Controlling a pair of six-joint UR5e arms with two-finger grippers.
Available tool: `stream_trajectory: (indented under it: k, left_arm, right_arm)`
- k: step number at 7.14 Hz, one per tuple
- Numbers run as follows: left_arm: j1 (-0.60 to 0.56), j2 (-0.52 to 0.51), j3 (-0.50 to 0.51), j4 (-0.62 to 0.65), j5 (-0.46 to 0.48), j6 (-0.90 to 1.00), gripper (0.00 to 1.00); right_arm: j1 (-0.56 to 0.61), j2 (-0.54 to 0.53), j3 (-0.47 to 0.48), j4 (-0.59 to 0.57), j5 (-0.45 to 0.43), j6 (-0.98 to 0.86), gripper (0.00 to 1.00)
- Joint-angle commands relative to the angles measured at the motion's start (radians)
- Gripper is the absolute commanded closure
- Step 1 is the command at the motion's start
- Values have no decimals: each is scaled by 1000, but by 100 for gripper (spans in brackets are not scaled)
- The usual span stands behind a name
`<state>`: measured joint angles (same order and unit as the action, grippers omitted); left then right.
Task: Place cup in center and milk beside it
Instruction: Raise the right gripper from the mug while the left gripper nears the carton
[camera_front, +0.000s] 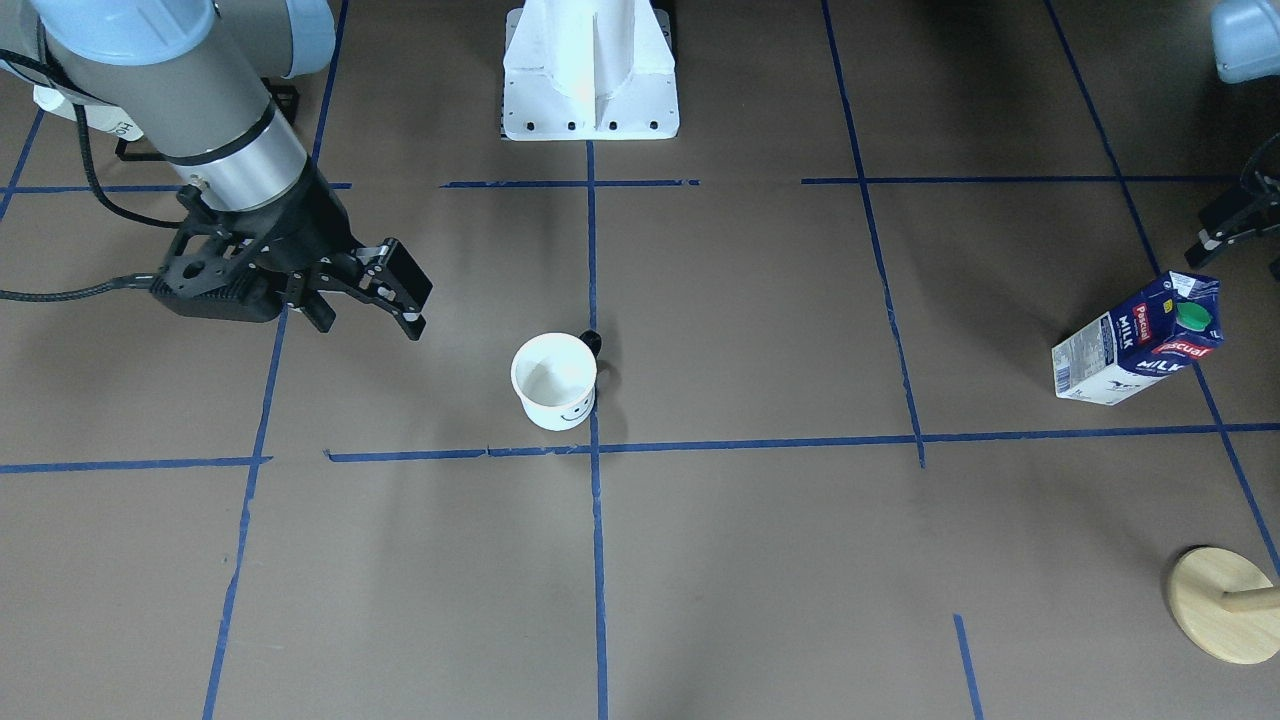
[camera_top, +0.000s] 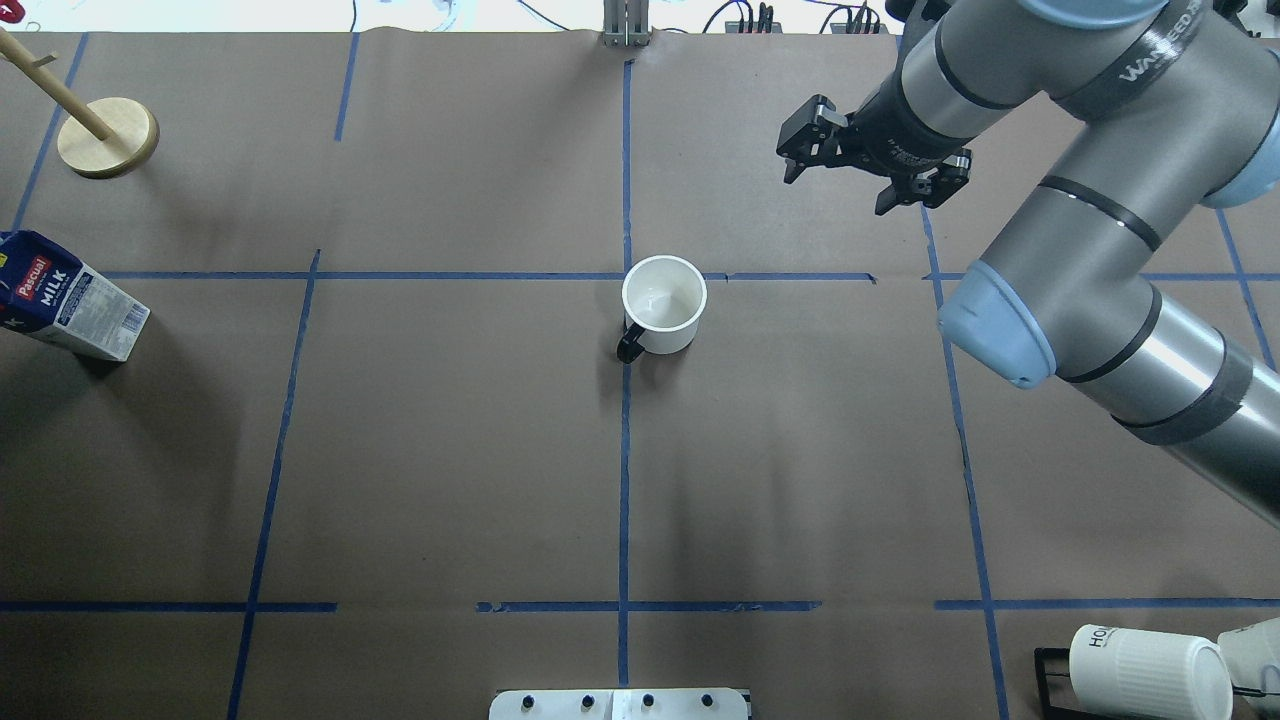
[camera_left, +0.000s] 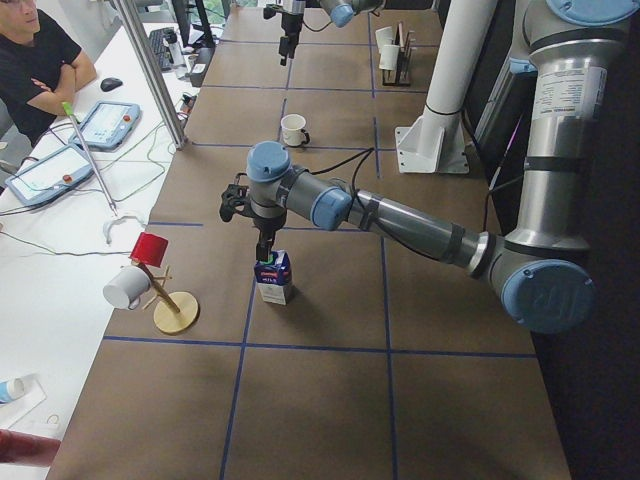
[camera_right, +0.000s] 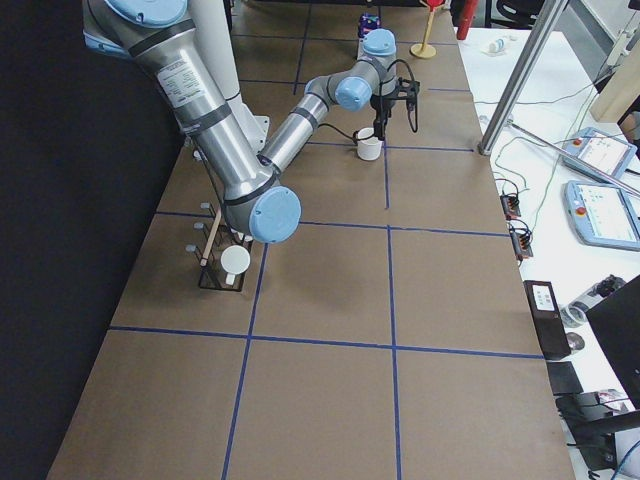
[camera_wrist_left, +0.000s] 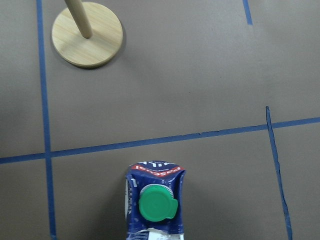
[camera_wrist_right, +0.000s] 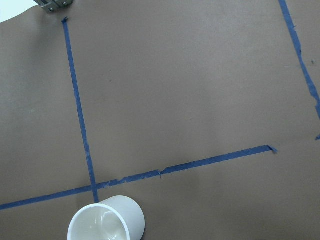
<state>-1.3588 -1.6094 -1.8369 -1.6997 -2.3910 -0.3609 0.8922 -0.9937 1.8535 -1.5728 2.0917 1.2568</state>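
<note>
The cup (camera_front: 553, 380) stands upright at the table's middle, on the crossing of blue tape lines; it is white, with a black handle and a smiley face. It also shows in the overhead view (camera_top: 663, 305) and the right wrist view (camera_wrist_right: 106, 220). The milk (camera_front: 1137, 340), a dark blue carton with a green cap, stands far out on my left side (camera_top: 70, 300). My left gripper (camera_front: 1225, 230) hovers above it, looks open and holds nothing; the carton's cap sits below it in the left wrist view (camera_wrist_left: 154, 205). My right gripper (camera_top: 836, 192) is open and empty, raised beside and beyond the cup.
A wooden mug stand (camera_top: 107, 137) (camera_wrist_left: 87, 32) is at the far left corner, near the milk. A ribbed white mug (camera_top: 1150, 672) lies on a black rack at the near right. The robot's white base (camera_front: 590, 70) is at the near edge.
</note>
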Motion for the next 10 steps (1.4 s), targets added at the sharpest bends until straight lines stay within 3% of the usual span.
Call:
stream_trajectory:
  k: [1,10]
  left_arm:
    - [13,-29,77,-1,1,-1,0]
    - [112,-67,183,-3,4,8,1]
  right_arm:
    - [28,-5,19,-7,19,-17,0]
    - [103,-26,47,-7,64,-19,0]
